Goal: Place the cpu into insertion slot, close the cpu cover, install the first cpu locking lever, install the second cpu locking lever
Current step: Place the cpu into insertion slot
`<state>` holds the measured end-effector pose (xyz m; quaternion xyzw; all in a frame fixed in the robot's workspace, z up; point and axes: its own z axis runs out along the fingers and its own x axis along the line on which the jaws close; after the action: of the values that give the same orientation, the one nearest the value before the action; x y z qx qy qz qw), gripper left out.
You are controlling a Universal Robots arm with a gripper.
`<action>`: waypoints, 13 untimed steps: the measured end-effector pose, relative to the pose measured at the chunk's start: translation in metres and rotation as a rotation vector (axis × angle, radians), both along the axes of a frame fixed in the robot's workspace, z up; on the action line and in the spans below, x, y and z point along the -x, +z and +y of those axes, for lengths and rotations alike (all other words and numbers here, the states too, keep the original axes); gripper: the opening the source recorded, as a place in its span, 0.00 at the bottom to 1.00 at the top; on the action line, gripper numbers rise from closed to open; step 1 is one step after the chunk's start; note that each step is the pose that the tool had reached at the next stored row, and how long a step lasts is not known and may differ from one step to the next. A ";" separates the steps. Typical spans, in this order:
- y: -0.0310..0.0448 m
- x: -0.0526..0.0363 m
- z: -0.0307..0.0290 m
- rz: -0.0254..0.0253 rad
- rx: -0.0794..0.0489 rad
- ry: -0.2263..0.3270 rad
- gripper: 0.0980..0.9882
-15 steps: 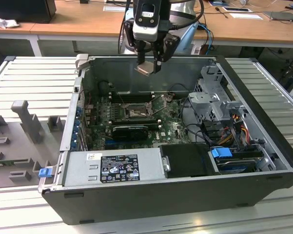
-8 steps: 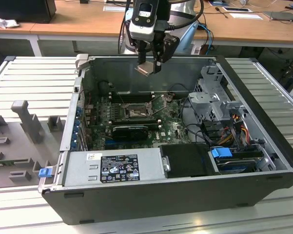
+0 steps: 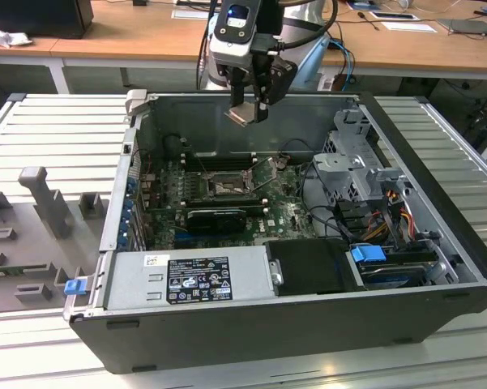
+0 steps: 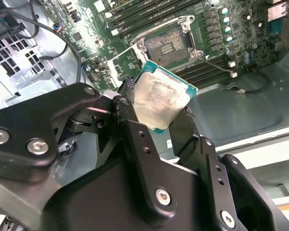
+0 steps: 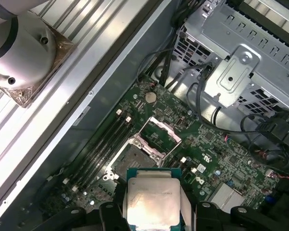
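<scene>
— Open case (image 3: 308, 332), board (image 3: 284, 207) inside. And the gripper (image 3: 247, 113)?
— Over it. Uncovered slot (image 3: 224, 188), cover (image 5: 159, 126) tilted up; the cpu (image 3: 241, 116) pinched edgewise in wide-open jaws, at the slot's twelve o'clock in the exterior view, well apart.

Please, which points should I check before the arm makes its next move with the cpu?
1. cpu clamped in gripper: ok.
2. cpu cover lifted off insertion slot: ok.
3. Slot bare inside: ok.
4. cpu close above slot: not ok, it hangs high, near the rim of the computer case.
5. cpu corners matched to slot: cannot tell.
</scene>
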<state>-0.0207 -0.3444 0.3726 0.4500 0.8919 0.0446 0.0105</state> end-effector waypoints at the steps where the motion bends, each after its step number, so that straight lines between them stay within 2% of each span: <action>1: 0.0000 0.0000 0.0000 0.0000 0.000 -0.014 0.48; 13: 0.0000 0.0000 0.0000 0.0000 0.000 -0.099 0.48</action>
<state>-0.0207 -0.3444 0.3726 0.4937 0.8684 0.0440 0.0126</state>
